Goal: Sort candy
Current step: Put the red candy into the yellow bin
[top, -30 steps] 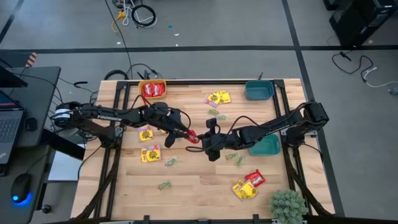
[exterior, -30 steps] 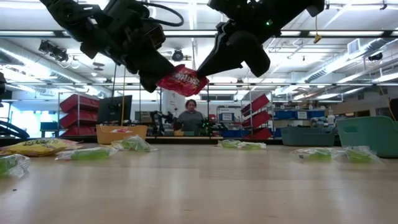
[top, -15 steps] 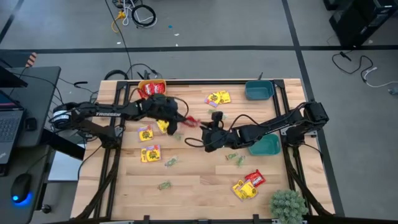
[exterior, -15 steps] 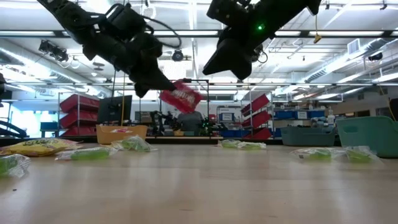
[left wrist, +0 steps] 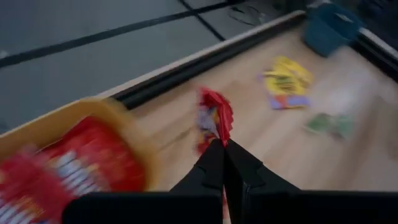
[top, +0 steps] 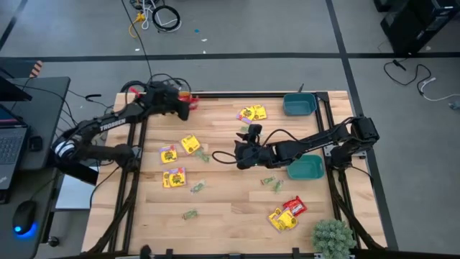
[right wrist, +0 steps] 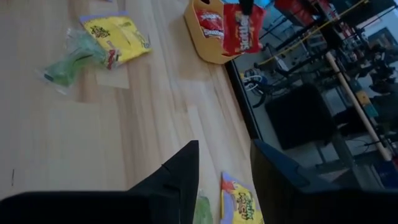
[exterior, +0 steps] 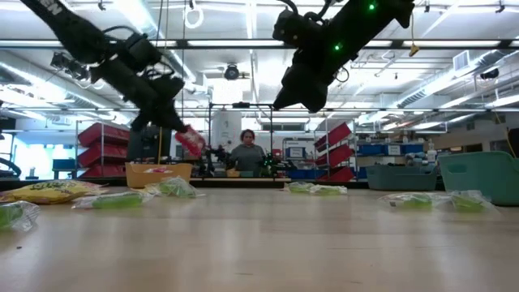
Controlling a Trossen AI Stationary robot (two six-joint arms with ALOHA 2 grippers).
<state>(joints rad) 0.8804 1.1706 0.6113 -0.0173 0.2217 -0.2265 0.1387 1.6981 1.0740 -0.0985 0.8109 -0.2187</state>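
Since a second ago, my left hand (top: 188, 105) has carried the red candy packet (exterior: 190, 141) from the middle of the table (top: 230, 205) to the upper left of the high frame, beside the orange bowl (left wrist: 81, 134); its fingers are clenched on the packet, which hangs in the air above the table edge in the low view; in the left wrist view the packet stands just past the pinched fingertips (left wrist: 214, 163), with more red packets (left wrist: 59, 171) lying inside the orange bowl. My right hand (top: 240, 154) has let go over the same interval and now hovers near the centre of the high frame with its fingers (right wrist: 177, 174) parted and nothing between them.

Remaining candy lies scattered on the table; yellow packets (top: 178, 152) left of centre; a yellow pair (top: 251, 113) at upper centre; pale green packets (top: 272, 183) below the right arm and one (top: 190, 214) at lower left; a red and yellow cluster (top: 287, 213) at lower right. Two teal bowls are at the right; one (top: 300, 104) at the upper edge, another (top: 305, 169) partly under the right arm. I see a person (exterior: 247, 153) in the room beyond the table in the low view.
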